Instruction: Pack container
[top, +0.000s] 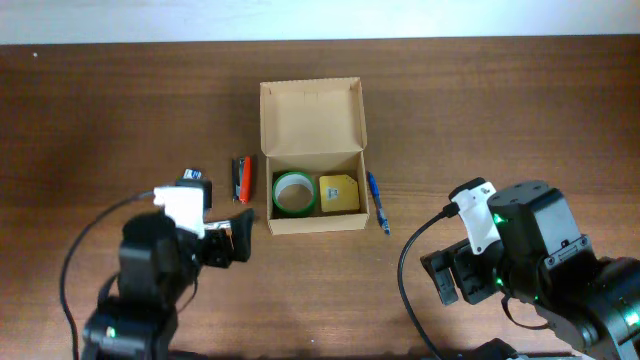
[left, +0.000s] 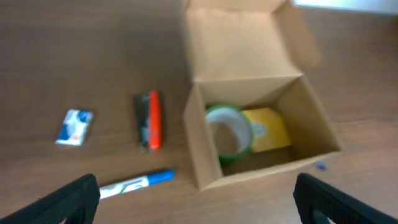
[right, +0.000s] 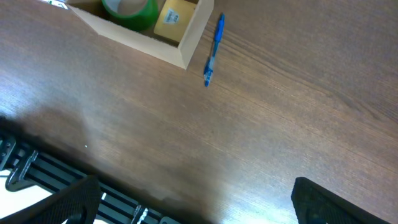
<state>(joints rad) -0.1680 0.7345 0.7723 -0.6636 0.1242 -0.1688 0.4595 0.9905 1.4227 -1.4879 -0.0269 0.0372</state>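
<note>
The container is a tan cardboard box standing open at the table's middle, its lid folded back. Inside lie a green tape roll and a yellow packet. The left wrist view shows the container with both items inside, and it also shows in the right wrist view. My left gripper is open and empty, just left of the box's front corner. My right gripper is open and empty over bare table at the front right.
A blue pen lies along the box's right side. An orange-and-black tool lies left of the box. A small white-blue packet and a blue-capped marker lie farther left.
</note>
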